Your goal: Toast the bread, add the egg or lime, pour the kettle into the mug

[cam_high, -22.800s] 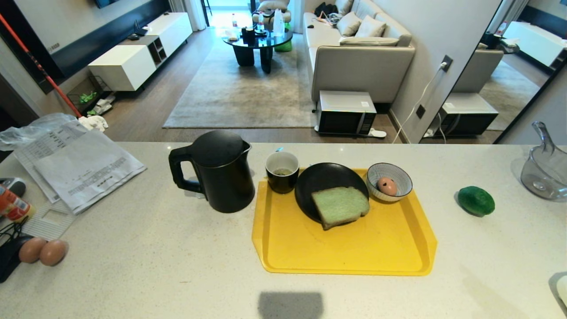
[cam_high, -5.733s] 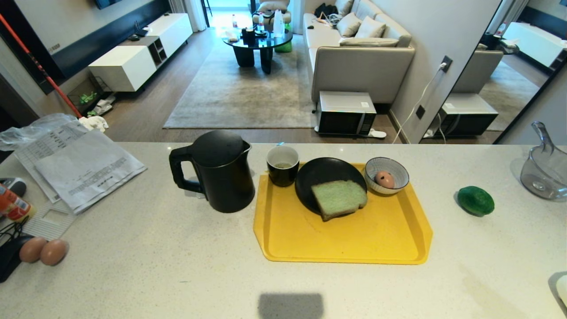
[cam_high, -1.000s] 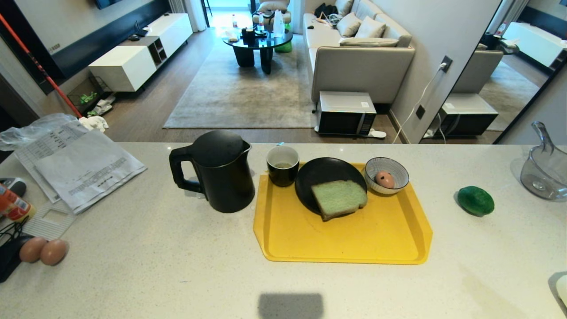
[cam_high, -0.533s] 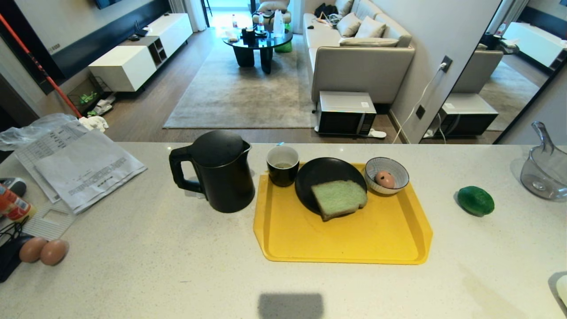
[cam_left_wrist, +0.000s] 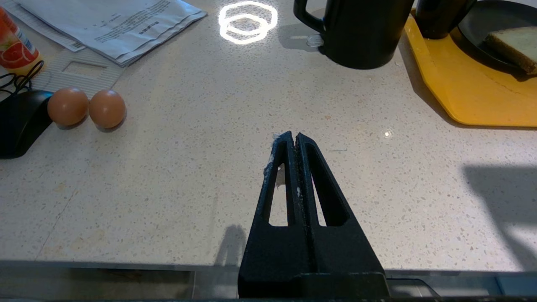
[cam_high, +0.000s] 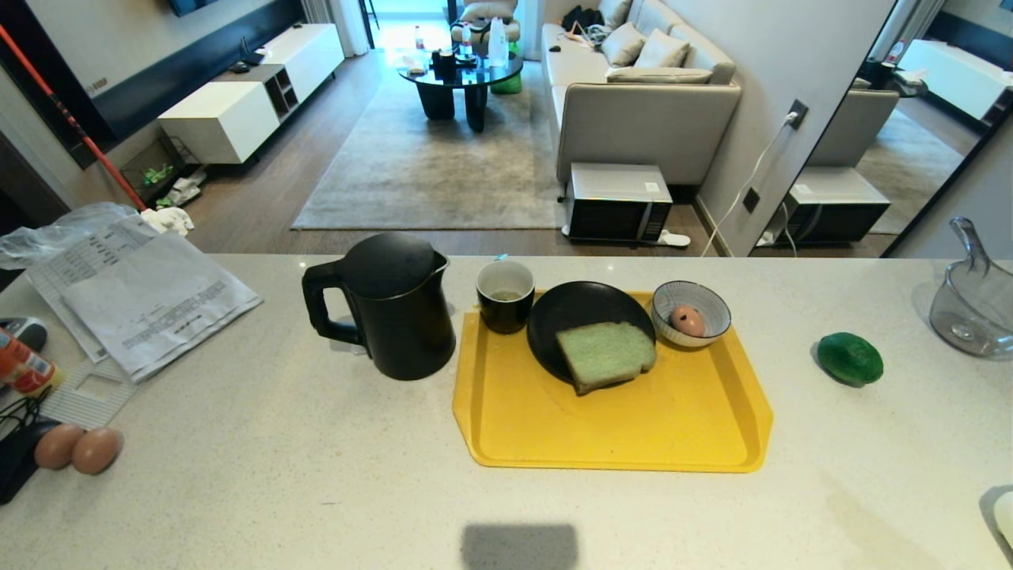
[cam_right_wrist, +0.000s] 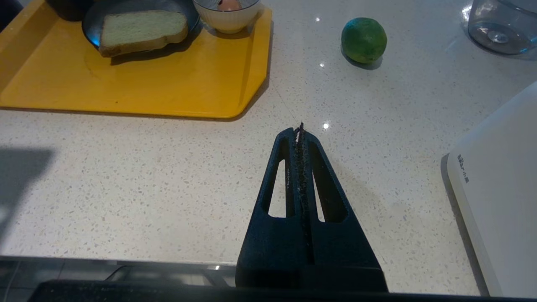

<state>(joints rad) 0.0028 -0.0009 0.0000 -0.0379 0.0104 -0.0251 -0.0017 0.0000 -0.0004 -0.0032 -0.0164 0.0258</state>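
Both end effectors, left (cam_left_wrist: 296,136) and right (cam_right_wrist: 299,129), I find closed, empty, over the near desk (cam_high: 316,475); bread (cam_high: 605,355) plated.

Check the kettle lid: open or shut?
Shut. The kettle stands upright on the counter, its domed lid seated flush on the rim in the head view.

Kettle (cam_high: 392,305) crowds mug (cam_high: 504,305); lime (cam_high: 850,359) seemingly unobstructed

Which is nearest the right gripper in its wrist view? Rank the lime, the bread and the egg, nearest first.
Measured from the shut right gripper over the bare counter:
1. The lime, alone on the counter beside the yellow tray.
2. The bread, on the black plate.
3. The egg, in the bowl at the tray's far corner.
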